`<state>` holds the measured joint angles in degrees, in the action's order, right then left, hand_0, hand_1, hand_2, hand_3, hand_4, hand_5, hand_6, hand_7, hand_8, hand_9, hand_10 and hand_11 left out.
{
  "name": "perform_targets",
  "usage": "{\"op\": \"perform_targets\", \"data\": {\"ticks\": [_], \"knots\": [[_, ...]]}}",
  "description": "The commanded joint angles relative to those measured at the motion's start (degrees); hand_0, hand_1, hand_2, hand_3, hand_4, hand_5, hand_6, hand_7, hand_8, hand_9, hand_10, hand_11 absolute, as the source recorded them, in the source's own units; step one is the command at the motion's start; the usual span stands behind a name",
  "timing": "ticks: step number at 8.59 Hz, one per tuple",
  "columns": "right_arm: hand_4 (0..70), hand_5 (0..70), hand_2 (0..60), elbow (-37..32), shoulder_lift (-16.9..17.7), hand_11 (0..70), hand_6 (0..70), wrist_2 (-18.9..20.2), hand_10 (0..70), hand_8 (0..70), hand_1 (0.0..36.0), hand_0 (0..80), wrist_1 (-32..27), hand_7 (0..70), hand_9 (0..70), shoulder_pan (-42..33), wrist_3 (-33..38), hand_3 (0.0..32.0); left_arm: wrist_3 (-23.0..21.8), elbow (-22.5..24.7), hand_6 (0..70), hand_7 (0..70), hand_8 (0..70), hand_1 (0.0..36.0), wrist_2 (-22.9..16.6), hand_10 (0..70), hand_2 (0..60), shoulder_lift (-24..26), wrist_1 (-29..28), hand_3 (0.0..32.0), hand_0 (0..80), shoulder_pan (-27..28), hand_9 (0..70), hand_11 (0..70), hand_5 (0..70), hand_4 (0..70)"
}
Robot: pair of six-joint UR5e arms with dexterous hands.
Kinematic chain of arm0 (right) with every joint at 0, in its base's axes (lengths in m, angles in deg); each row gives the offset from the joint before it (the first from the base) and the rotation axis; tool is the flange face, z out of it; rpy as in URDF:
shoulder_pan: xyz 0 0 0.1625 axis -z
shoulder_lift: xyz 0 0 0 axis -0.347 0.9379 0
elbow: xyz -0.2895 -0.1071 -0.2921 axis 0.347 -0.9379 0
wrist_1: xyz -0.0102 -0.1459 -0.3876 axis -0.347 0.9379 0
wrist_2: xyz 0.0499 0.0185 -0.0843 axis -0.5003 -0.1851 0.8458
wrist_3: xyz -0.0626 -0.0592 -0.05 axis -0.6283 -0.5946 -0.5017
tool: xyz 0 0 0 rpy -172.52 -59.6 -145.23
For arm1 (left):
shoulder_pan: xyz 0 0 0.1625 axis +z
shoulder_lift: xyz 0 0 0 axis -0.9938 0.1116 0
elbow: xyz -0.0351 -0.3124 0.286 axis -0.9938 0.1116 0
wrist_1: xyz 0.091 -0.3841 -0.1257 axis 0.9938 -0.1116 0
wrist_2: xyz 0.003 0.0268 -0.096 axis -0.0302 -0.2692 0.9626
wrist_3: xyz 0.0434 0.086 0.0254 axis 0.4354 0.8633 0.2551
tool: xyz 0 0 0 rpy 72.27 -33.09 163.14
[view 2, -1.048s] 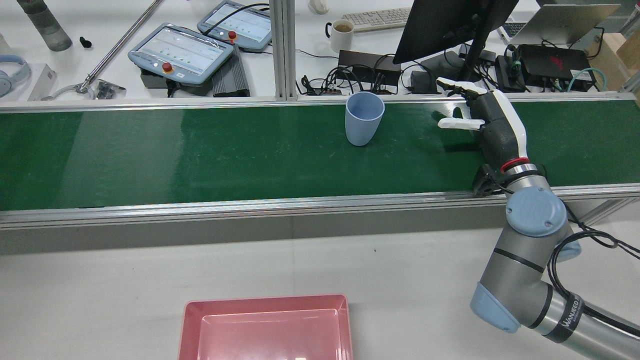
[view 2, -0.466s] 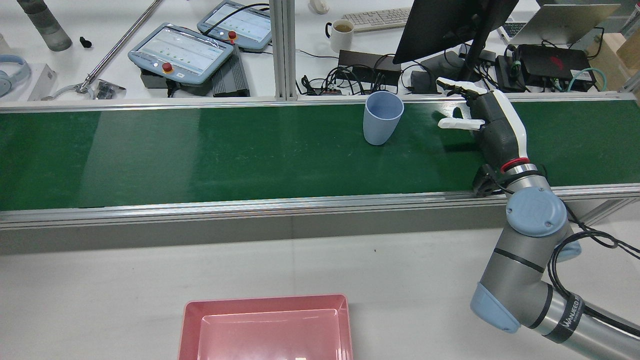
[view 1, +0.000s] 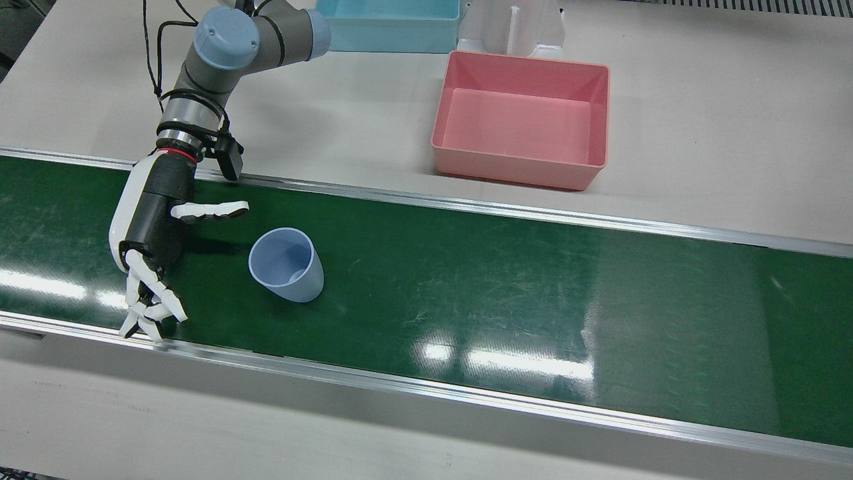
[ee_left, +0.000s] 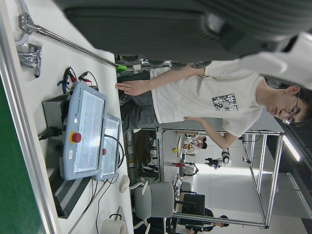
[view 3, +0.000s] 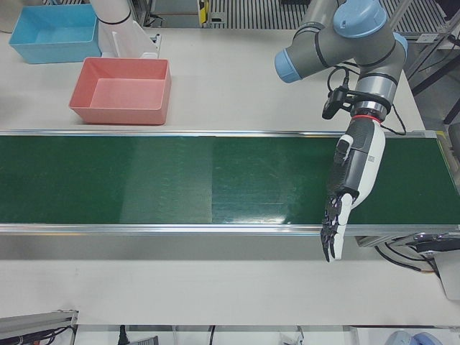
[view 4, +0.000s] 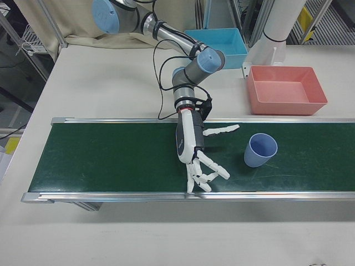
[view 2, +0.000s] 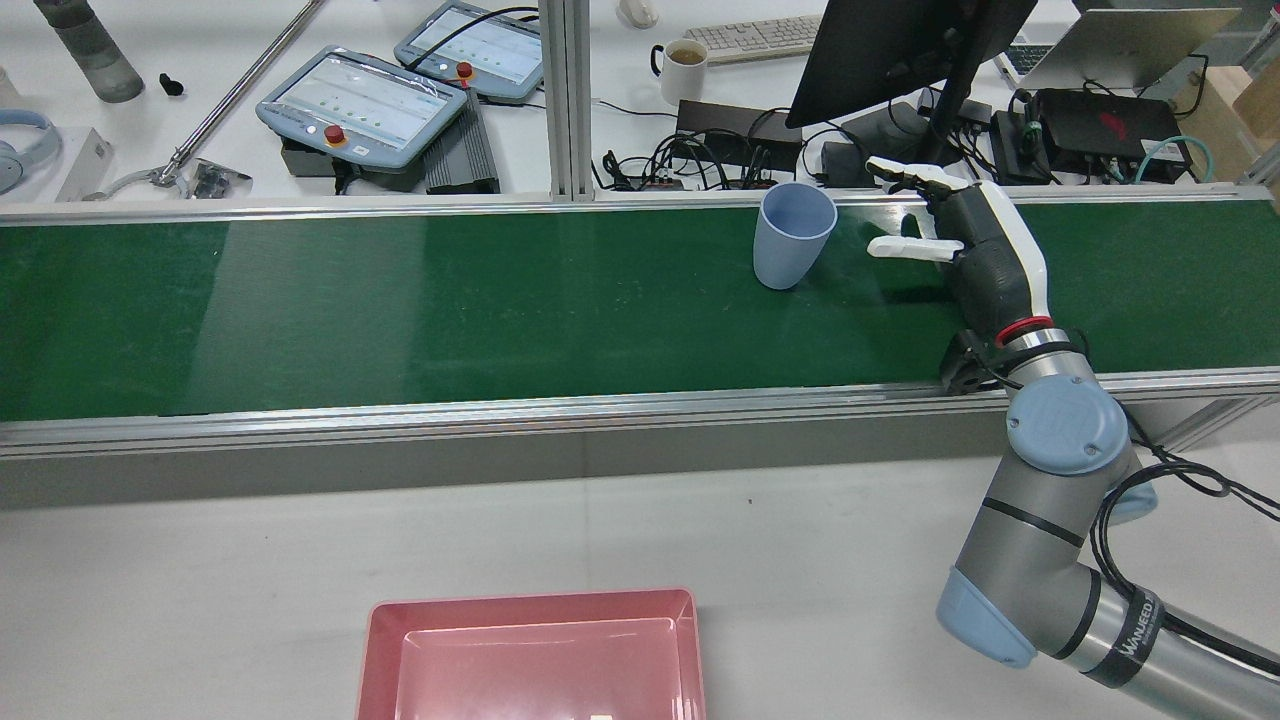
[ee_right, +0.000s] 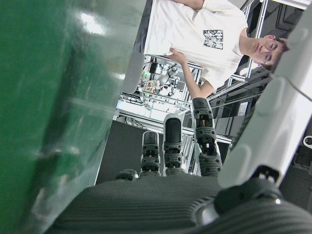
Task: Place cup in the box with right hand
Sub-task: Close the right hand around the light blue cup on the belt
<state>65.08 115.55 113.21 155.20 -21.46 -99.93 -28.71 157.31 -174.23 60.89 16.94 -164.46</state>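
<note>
One spread, empty right hand (view 1: pixel 150 230) beside cup (view 1: pixel 286 265); box (view 2: pixel 530 655) cut off.

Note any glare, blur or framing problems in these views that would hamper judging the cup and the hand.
Front view: white glare patches on the green belt, clear of the cup. Rear view: cup and right hand sharp. Right hand view: lies sideways, the belt blurred, the hand's fingers filling the foreground, no cup. Left-front view: misses the cup.

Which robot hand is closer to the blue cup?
The right hand. It hovers open just beside the blue cup on the green belt, not touching. The left hand hangs over the belt's other end, where no cup shows.
</note>
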Motion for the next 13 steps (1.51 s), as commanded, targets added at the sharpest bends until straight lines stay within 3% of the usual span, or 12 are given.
{"op": "perform_targets", "data": {"ticks": [1, 4, 9, 10, 11, 12, 13], "knots": [[22.9, 4.0, 0.0, 0.1, -0.3, 0.0, 12.5, 0.1, 0.0, 9.2, 7.6, 48.8, 0.1, 58.0, 23.0, 0.1, -0.5, 0.0, 0.0, 0.0, 0.0, 0.0, 0.0, 0.0, 0.0, 0.0, 0.0, 0.0, 0.0, 0.0, 0.0, 0.0, 0.0, 0.0, 0.0, 0.0], [22.2, 3.3, 0.0, 0.1, -0.3, 0.0, 12.2, 0.9, 0.0, 9.0, 5.0, 47.3, 0.1, 57.8, 22.7, 0.0, -0.9, 0.0, 0.0, -0.1, 0.0, 0.0, 0.0, 0.0, 0.0, 0.0, 0.0, 0.0, 0.0, 0.0, 0.0, 0.0, 0.0, 0.0, 0.0, 0.0], [21.7, 3.8, 0.0, 0.1, -0.3, 0.0, 12.5, 0.9, 0.0, 9.7, 6.5, 48.3, 0.1, 58.2, 23.7, 0.0, -0.9, 0.0, 0.0, -0.1, 0.0, 0.0, 0.0, 0.0, 0.0, 0.0, 0.0, 0.0, 0.0, 0.0, 0.0, 0.0, 0.0, 0.0, 0.0, 0.0], [22.3, 4.0, 0.0, 0.1, -0.3, 0.0, 12.9, 0.9, 0.0, 10.2, 7.0, 48.5, 0.1, 59.9, 24.6, 0.0, -1.0, 0.0, 0.0, -0.1, 0.0, 0.0, 0.0, 0.0, 0.0, 0.0, 0.0, 0.0, 0.0, 0.0, 0.0, 0.0, 0.0, 0.0, 0.0, 0.0], [24.0, 4.4, 0.0, 0.0, -0.7, 0.2, 14.3, 1.0, 0.0, 12.1, 7.9, 49.2, 0.2, 66.6, 28.2, 0.1, -1.0, 0.0, 0.0, -0.1, 0.0, 0.0, 0.0, 0.0, 0.0, 0.0, 0.0, 0.0, 0.0, 0.0, 0.0, 0.0, 0.0, 0.0, 0.0, 0.0], [17.4, 5.4, 28.6, 0.1, -0.9, 2.2, 16.8, 1.0, 0.5, 15.0, 17.9, 47.8, 0.2, 70.0, 34.0, 0.1, -1.2, 0.0, 0.0, -0.1, 0.0, 0.0, 0.0, 0.0, 0.0, 0.0, 0.0, 0.0, 0.0, 0.0, 0.0, 0.0, 0.0, 0.0, 0.0, 0.0], [15.1, 8.0, 48.4, 0.1, -1.1, 9.3, 23.7, 1.0, 5.1, 23.5, 28.4, 50.4, 0.2, 70.0, 46.9, 0.0, -1.2, 0.0, 0.0, -0.1, 0.0, 0.0, 0.0, 0.0, 0.0, 0.0, 0.0, 0.0, 0.0, 0.0, 0.0, 0.0, 0.0, 0.0, 0.0, 0.0]]}}
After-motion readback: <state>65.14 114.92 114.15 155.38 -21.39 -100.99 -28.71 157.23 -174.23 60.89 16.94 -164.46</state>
